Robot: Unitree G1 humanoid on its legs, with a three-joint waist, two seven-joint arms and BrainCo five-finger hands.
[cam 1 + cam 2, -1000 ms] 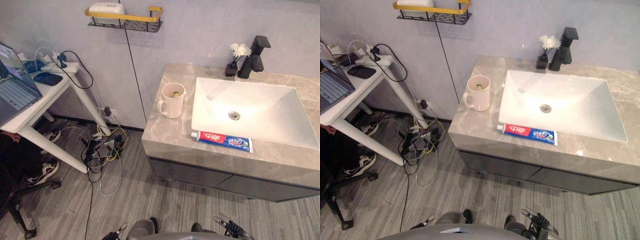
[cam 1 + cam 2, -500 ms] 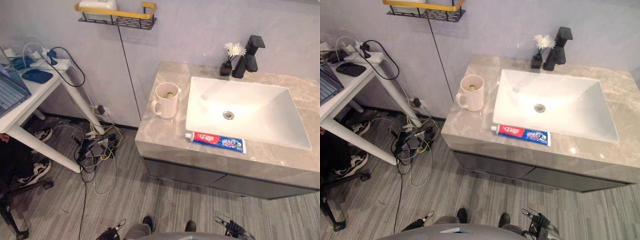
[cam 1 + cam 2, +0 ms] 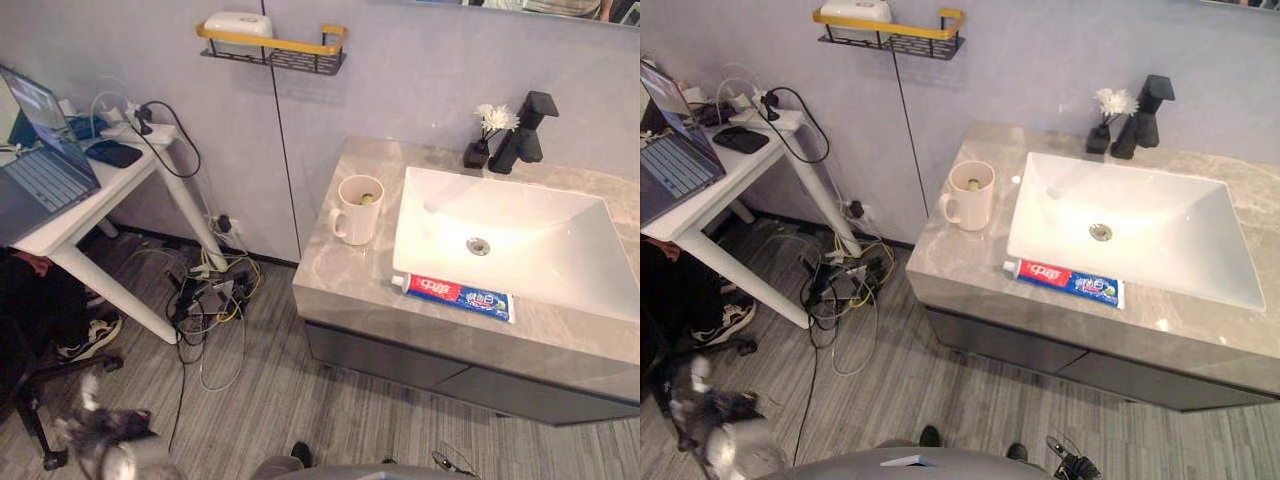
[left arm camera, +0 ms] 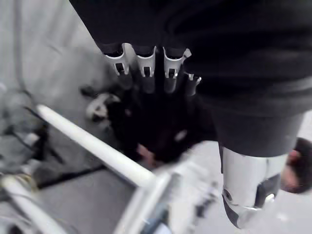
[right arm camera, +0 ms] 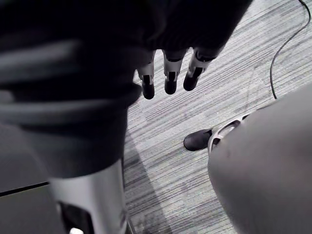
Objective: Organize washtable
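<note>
Toothpaste [image 3: 458, 296] lies on the tabletop [image 3: 345, 272] before the sink [image 3: 440, 205], mug [image 3: 358, 210] beside; left hand [image 4: 146, 73] and right hand [image 5: 168, 80] hang empty, fingers straight and apart. Tidying looks unstarted.

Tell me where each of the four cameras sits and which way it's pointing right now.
Left eye view: on the head, facing down and forward at the washtable with mug, toothpaste and sink.
Right eye view: beside it, same scene, slightly offset.
Left wrist view: along the left hand, fingers straight, toward the desk leg.
Right wrist view: along the right hand, fingers straight, down at the floor.
Shared: both eye views and the left wrist view show the desk.
</note>
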